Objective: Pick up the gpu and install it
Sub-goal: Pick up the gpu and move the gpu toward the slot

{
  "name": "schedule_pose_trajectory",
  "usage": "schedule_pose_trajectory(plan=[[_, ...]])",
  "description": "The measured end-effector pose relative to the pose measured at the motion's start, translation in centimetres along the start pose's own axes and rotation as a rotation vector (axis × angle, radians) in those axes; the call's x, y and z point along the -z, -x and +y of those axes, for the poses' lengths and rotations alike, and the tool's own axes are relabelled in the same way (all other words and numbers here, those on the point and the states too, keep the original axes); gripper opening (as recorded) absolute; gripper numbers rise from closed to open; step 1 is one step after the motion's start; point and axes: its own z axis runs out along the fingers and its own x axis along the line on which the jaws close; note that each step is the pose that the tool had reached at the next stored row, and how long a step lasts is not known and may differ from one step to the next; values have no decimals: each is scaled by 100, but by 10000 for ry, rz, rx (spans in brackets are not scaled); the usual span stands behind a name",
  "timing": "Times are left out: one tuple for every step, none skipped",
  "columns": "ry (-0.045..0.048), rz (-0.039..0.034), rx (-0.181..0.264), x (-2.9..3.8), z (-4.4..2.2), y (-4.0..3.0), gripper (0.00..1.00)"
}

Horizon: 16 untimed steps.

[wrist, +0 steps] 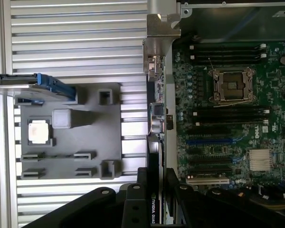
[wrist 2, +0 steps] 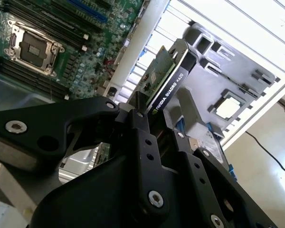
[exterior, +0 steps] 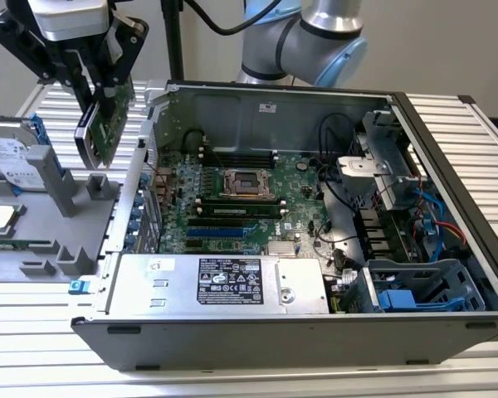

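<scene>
In the exterior view, the gripper (exterior: 102,87) is seen toward the exterior view's left. It is closed firmly on the gpu (exterior: 100,133), which is held by its upper part and hangs on edge, slightly tilted, in the air. Below the card a grey fixture (exterior: 83,240) is laid on the slatted table (exterior: 448,116). A hard drive (exterior: 12,157) with blue rails is stood in the fixture, and a processor chip (exterior: 0,217) is seated in it. To the exterior view's right the computer case (exterior: 315,340) lies with its side off. Its rear wall (exterior: 143,166) stands between the card and the motherboard (exterior: 249,186). A power supply (exterior: 224,282) is placed along the near side of the case.

In the second wrist view, the black fingers (wrist 2: 145,137) are seen pressed against both faces of the gpu (wrist 2: 164,80). Its green board is turned toward the motherboard (wrist 2: 42,52) and its black cooler toward the fixture (wrist 2: 213,71).

In the first wrist view, the gpu (wrist: 153,209) is seen edge-on, in line with the case wall (wrist: 161,42). The fixture (wrist: 71,152) lies on one side and the motherboard (wrist: 228,137), with its card slots (wrist: 209,141), on the other.
</scene>
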Motion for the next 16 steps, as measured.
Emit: schedule_pose_trajectory(plan=[[0,0,-1,0,1,8,0],[0,0,0,0,1,17,0],[0,0,0,0,1,24,0],[1,0,0,-1,1,26,0],[0,0,-2,-1,1,27,0],[0,0,-2,-1,2,28,0],[0,0,-1,0,2,30,0],[0,0,-1,-1,2,31,0],[1,0,-1,-1,2,33,0],[0,0,0,-1,2,36,0],[0,0,-1,-1,2,37,0],[0,0,-1,-1,2,38,0],[0,0,-1,-1,2,39,0],[0,0,0,-1,2,40,0],[0,0,0,-1,2,41,0],[0,0,-1,-1,3,42,0]])
